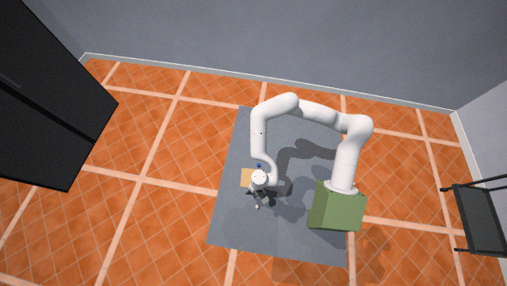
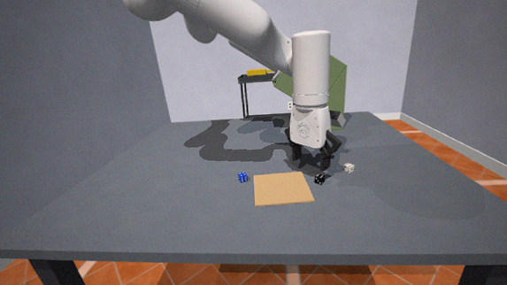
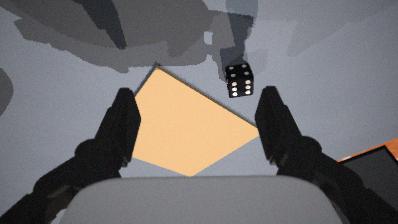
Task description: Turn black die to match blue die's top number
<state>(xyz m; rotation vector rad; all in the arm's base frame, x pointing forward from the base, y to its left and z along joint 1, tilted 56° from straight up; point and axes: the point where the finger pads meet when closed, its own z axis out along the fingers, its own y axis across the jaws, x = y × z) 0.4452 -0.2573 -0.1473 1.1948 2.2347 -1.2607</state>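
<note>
The gripper [image 2: 311, 153] hangs above the grey table [image 2: 111, 206] with its fingers spread wide and nothing between them. In the exterior view the black die [image 2: 319, 179] sits on the bare table just off the right edge of the tan mat [image 2: 282, 188], not on it, and almost under the fingertips. The wrist view shows six pips on the die's top face. The white die [image 2: 349, 168] lies a little further right, apart from the black one. The blue die [image 2: 242, 177] lies just beyond the mat's left edge. Open tabletop stretches near and right of the dice.
</note>
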